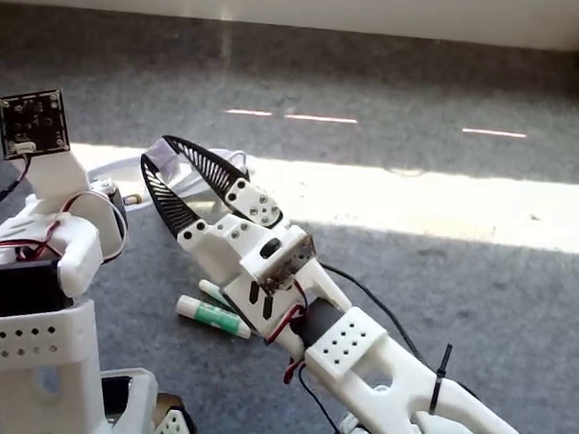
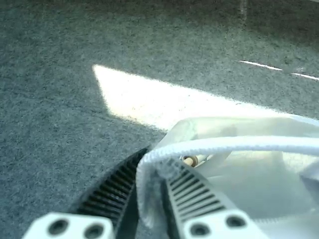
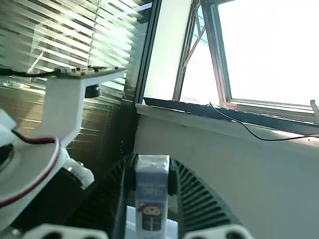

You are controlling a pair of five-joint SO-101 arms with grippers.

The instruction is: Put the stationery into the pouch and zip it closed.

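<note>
While two pens (image 1: 211, 315) lie loose, left jaws pinch one pouch (image 2: 224, 145), right jaws one eraser (image 3: 152, 191).

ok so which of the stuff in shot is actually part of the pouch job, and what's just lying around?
Job:
- clear pouch, rim held in left gripper
- sleeved block, likely an eraser, in right gripper
- green-and-white stick
- white pen beside it

Lying about:
- black cable on the grey carpet

Right gripper (image 1: 163, 156) raised, jaws clamped; left gripper (image 2: 155, 162) low, jaws clamped.
</note>
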